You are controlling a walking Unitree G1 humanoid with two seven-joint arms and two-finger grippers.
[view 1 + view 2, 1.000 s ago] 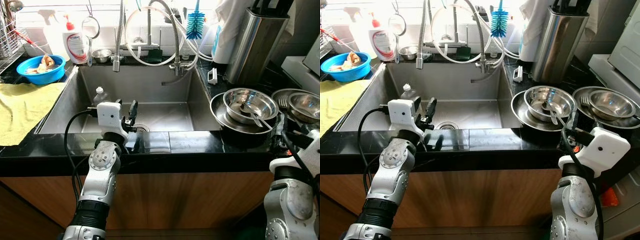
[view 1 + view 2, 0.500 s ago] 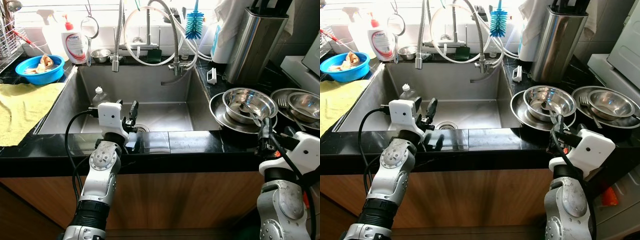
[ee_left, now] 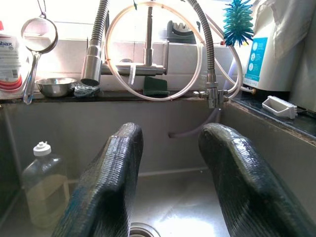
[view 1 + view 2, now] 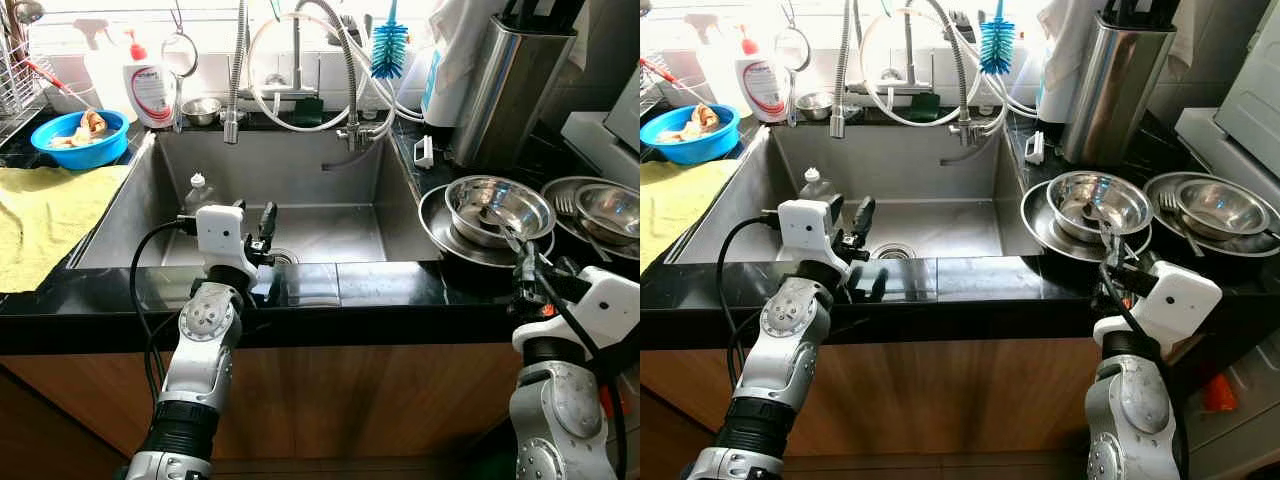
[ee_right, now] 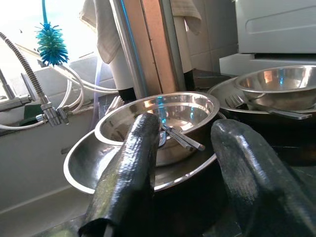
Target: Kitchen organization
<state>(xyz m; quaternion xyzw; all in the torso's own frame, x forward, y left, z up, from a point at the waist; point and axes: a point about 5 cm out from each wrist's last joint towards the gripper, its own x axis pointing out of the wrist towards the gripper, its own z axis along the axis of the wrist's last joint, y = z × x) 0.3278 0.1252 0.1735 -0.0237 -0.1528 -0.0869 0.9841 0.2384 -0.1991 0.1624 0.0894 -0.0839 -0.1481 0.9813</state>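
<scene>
A steel bowl [image 4: 500,205] with cutlery inside rests in a wider steel dish [image 4: 437,228] on the black counter right of the sink [image 4: 300,165]. My right gripper [image 4: 524,256] hovers at the counter's front edge just before that stack, open and holding nothing; in the right wrist view its fingers [image 5: 131,163] frame the bowl [image 5: 163,111]. A second steel bowl [image 4: 607,208] with a fork lies further right. My left gripper [image 4: 266,218] is open over the sink's front rim, pointing at the basin. A small clear bottle [image 4: 201,190] stands in the sink.
A blue bowl [image 4: 79,136] with scraps and a yellow cloth [image 4: 40,215] lie left of the sink. A soap bottle [image 4: 151,88], small steel bowl [image 4: 203,110], hoses and blue brush [image 4: 390,46] line the back ledge. A tall steel knife block [image 4: 510,85] stands behind the bowls.
My right arm has swung in from the far right towards the steel bowl stack, its fingers now near the dish's front rim. The left arm has stayed put.
</scene>
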